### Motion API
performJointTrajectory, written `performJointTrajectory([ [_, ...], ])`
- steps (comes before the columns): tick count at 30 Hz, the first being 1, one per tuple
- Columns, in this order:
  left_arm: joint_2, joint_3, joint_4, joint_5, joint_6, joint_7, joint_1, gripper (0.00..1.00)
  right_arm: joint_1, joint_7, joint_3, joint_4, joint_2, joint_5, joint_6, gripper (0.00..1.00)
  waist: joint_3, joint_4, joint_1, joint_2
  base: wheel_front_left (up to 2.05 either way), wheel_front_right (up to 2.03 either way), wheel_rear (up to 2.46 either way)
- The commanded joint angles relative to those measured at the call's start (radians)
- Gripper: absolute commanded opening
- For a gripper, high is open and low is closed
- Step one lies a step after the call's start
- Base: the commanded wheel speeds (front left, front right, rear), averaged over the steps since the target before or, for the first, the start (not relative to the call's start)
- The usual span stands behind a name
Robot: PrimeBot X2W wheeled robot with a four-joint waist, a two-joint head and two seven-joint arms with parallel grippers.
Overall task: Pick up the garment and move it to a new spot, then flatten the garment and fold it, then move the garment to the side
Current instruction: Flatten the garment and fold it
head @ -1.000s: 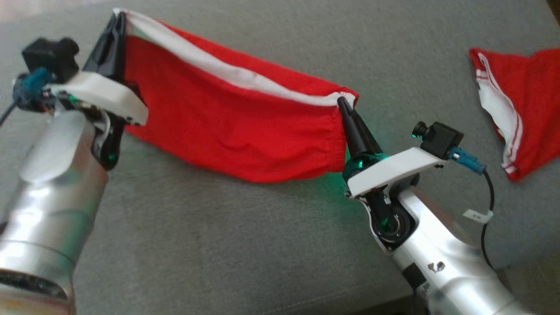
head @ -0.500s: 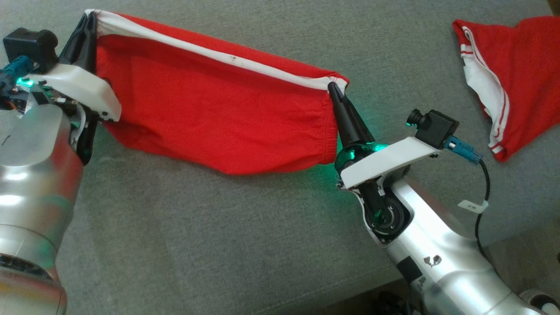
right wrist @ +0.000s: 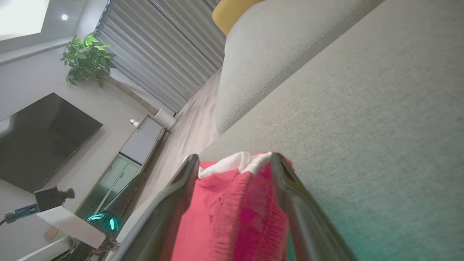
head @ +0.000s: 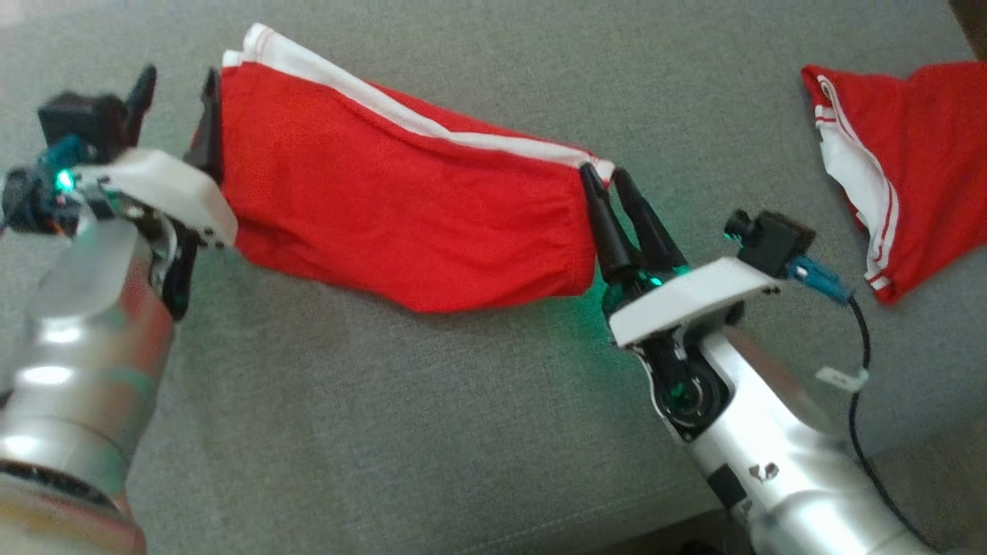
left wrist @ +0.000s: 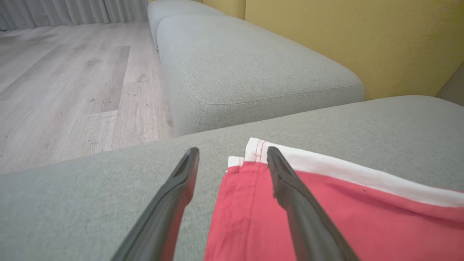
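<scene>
The garment (head: 401,208), bright red with a white band along its far edge, lies stretched out on the grey sofa cushion (head: 385,401). My left gripper (head: 176,86) stands open at its left end. In the left wrist view the garment's corner (left wrist: 250,188) lies between the parted fingers and under the right one (left wrist: 290,195). My right gripper (head: 604,174) is open at the garment's right end. Bunched red fabric (right wrist: 232,210) sits loose between its fingers (right wrist: 174,203) in the right wrist view.
A second red and white piece of clothing (head: 910,154) lies at the cushion's far right. The cushion's front edge (head: 586,524) runs below my right arm. A neighbouring grey cushion (left wrist: 253,65), a yellow backrest (left wrist: 344,36) and a wooden floor (left wrist: 65,79) lie beyond my left gripper.
Both grippers have opened and let go of the garment's ends. The garment, held taut before, now rests slack on the cushion. The head view has shifted slightly.
</scene>
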Motion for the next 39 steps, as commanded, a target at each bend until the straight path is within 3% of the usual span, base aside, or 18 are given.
performJointTrajectory([
  [1,0.033,0.035,-0.024,-0.004,0.002,-0.012,-0.003,1.00,0.034,-0.010,-0.006,-0.014,0.020,-0.020,0.004,1.00,-0.017,0.005,0.0001,0.0000,0.00,0.00,0.00],
  [4,0.027,0.075,-0.058,-0.005,0.017,-0.012,0.049,1.00,0.067,-0.010,-0.053,0.003,0.020,-0.088,0.004,1.00,-0.038,0.007,0.0001,0.0000,0.00,0.00,0.00],
  [10,0.001,0.162,-0.127,0.011,0.051,-0.012,0.153,1.00,0.137,-0.010,-0.214,-0.014,0.020,-0.332,0.004,1.00,-0.058,0.006,0.0001,0.0000,0.00,0.00,0.00],
  [21,-0.039,0.264,-0.104,0.061,0.083,-0.012,0.186,1.00,0.204,-0.010,-0.375,-0.099,0.020,-0.538,0.004,1.00,-0.024,-0.015,0.0001,0.0000,0.00,0.00,0.00],
  [29,-0.023,0.290,-0.001,0.105,0.144,-0.012,0.171,1.00,0.228,-0.010,-0.405,-0.122,0.020,-0.572,0.004,1.00,-0.004,-0.029,0.0001,0.0000,0.00,0.00,0.00],
  [34,-0.057,0.274,0.061,0.099,0.093,0.022,0.170,1.00,0.234,-0.010,-0.405,-0.120,0.020,-0.565,0.004,1.00,-0.007,-0.022,0.0001,0.0000,0.00,0.00,0.00],
  [35,-0.065,0.270,0.070,0.096,0.078,0.035,0.169,0.89,0.234,-0.010,-0.402,-0.119,0.020,-0.564,0.004,1.00,-0.008,-0.019,0.0001,0.0000,0.00,0.00,0.00],
  [36,-0.074,0.271,0.077,0.089,0.067,0.043,0.168,0.34,0.233,-0.010,-0.400,-0.118,0.020,-0.565,0.004,1.00,-0.009,-0.015,0.0001,0.0000,0.00,0.00,0.00],
  [37,-0.081,0.271,0.081,0.084,0.058,0.044,0.166,0.00,0.232,-0.010,-0.401,-0.117,0.020,-0.566,0.004,1.00,-0.011,-0.011,0.0001,0.0000,0.00,0.00,0.00],
  [39,-0.095,0.272,0.088,0.074,0.045,0.040,0.169,0.00,0.229,-0.010,-0.406,-0.116,0.020,-0.578,0.004,1.00,-0.022,0.000,0.0001,0.0000,0.00,0.00,0.00],
])
